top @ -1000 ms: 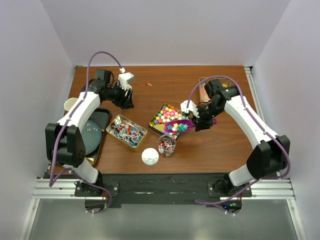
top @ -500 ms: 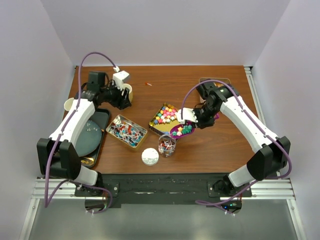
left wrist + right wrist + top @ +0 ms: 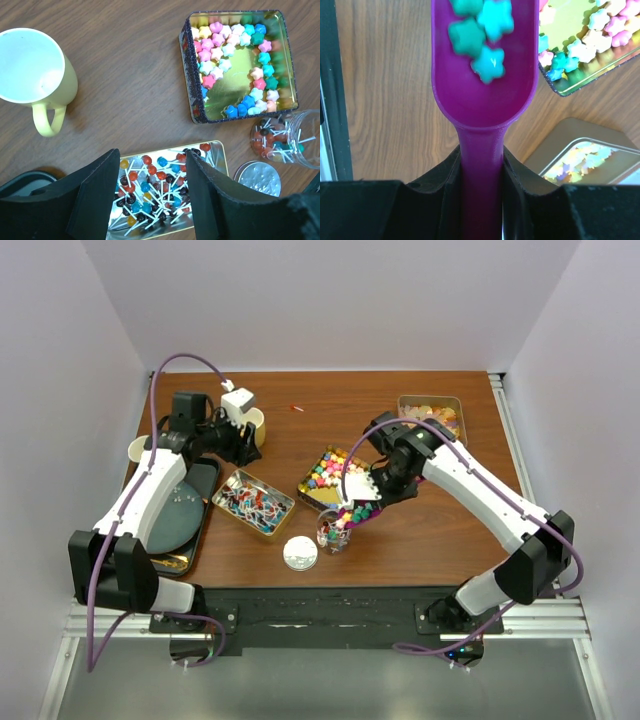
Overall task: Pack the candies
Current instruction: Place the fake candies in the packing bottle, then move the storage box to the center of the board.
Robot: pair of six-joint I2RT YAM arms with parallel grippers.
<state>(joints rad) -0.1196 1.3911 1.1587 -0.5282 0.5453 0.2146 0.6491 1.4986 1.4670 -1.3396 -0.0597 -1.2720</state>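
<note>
Bright star-shaped candies (image 3: 218, 49) fill a gold tin (image 3: 309, 486). Ball lollipops (image 3: 156, 184) lie in a silver tin (image 3: 221, 499), and pale orange pieces (image 3: 432, 416) sit in a tin at the back right. My right gripper (image 3: 481, 150) is shut on the handle of a purple scoop (image 3: 482, 95) that carries teal stars (image 3: 482, 35). In the top view the scoop (image 3: 357, 513) tilts down beside a clear jar (image 3: 333, 530) that holds lollipops. My left gripper (image 3: 152, 152) hangs open and empty above the silver tin, near the mug.
A pale yellow mug (image 3: 35, 75) stands at the back left, by my left gripper (image 3: 248, 447). The jar's silver lid (image 3: 300, 553) lies near the front edge. A black tray (image 3: 205, 480) with a dark plate sits at the left. One stray red candy (image 3: 296, 408) lies at the back.
My right arm has tipped the loaded scoop down toward the jar. My left arm has moved only a little, near the mug.
</note>
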